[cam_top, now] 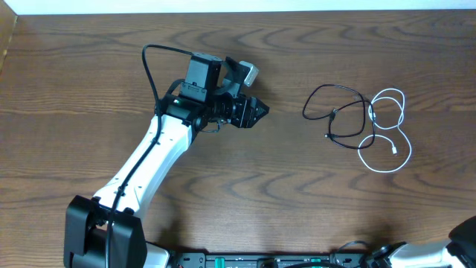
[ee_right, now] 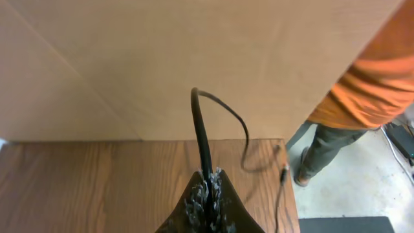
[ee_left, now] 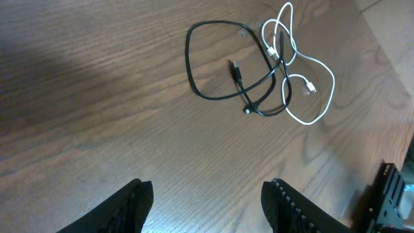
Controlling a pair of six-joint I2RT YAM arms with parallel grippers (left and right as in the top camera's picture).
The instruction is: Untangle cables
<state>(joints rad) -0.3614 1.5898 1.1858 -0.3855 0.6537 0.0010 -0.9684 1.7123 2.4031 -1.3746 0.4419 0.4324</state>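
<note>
- Left hand: open, fingers spread and holding nothing, above the wooden surface.
- Black cable: a loose loop lying ahead of the left hand and off to its right, well apart from it.
- White cable: looped across the black one on its far-right side.
- Right hand: closed, far from both cables.
</note>
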